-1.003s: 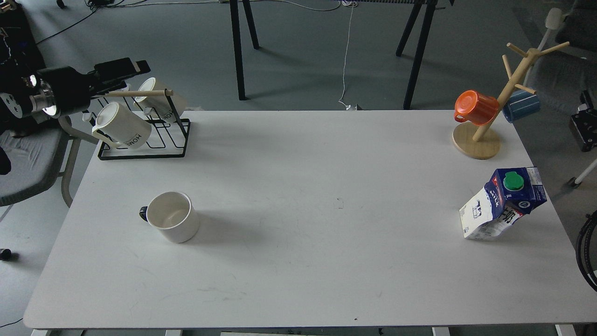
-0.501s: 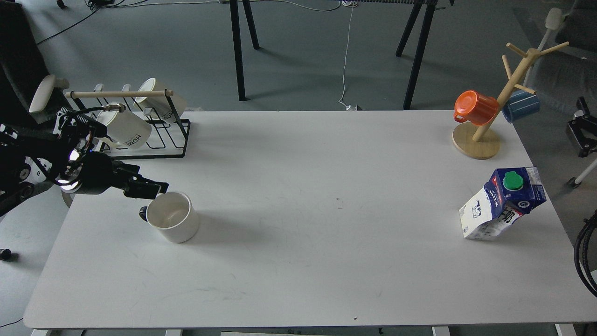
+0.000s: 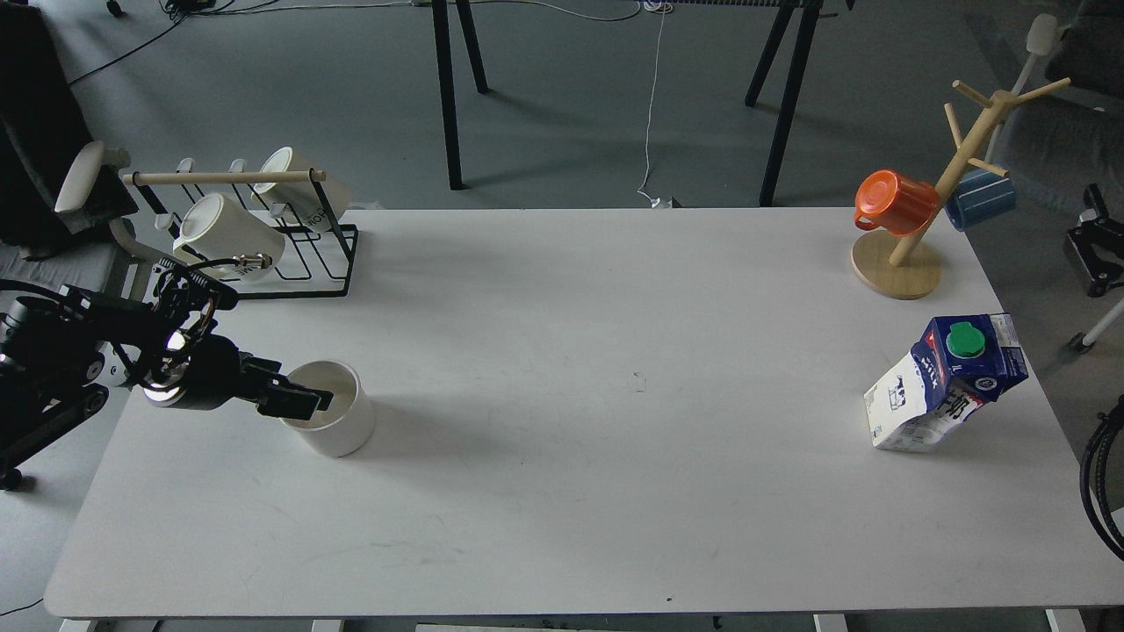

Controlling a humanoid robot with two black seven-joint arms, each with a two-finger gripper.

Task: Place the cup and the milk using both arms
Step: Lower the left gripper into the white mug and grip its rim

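The white cup (image 3: 341,423) stands upright on the left part of the white table (image 3: 562,491). Its black handle is hidden behind my left gripper (image 3: 303,397). That gripper reaches in from the left at rim height, its two fingers slightly apart over the cup's left rim, one fingertip (image 3: 318,402) over the cup's mouth. The milk carton (image 3: 944,386), with a dark blue top and a green cap, stands upright near the table's right edge. A black part of my right arm (image 3: 1091,254) shows at the right edge, off the table; its fingers cannot be told apart.
A black wire rack (image 3: 294,263) with cream "HOME" mugs (image 3: 224,235) stands at the back left. A wooden mug tree (image 3: 922,237) with an orange mug (image 3: 894,202) and a blue mug (image 3: 982,198) stands at the back right. Black cables (image 3: 1102,483) hang at the right edge.
My left arm has come down from above the rack to the cup, and its fingers now reach over the cup's left rim. The cup and the carton have not moved.
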